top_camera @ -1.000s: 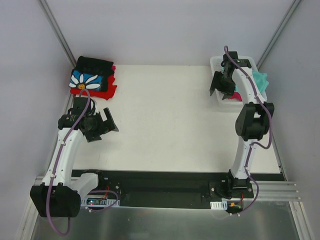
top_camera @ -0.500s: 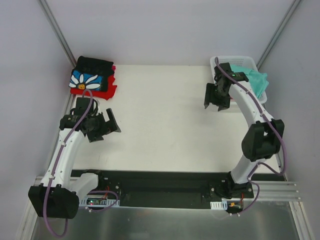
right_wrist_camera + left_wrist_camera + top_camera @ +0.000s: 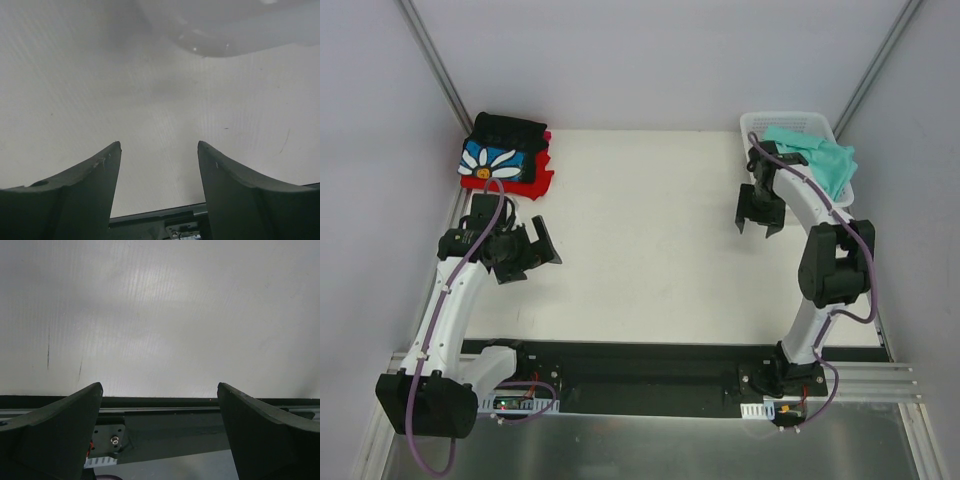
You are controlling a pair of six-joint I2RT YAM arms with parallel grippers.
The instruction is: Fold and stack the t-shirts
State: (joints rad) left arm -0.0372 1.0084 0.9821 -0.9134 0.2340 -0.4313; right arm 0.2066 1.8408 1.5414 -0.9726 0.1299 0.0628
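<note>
you look to be between shirts: the black daisy shirt (image 3: 498, 160) sits folded on the red shirt (image 3: 535, 185) in the far left corner, and the mint-teal shirt (image 3: 815, 160) lies in the white basket (image 3: 750, 125). your right gripper (image 3: 758, 222) hangs just beside the basket, jaws apart and empty. the left gripper (image 3: 525, 258) is spread wide over bare table (image 3: 640, 240). next, reach into the basket and pinch the teal cloth.

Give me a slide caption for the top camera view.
Daisy shirt atop red shirt, far left; teal shirt waiting in white basket, far right.
</note>
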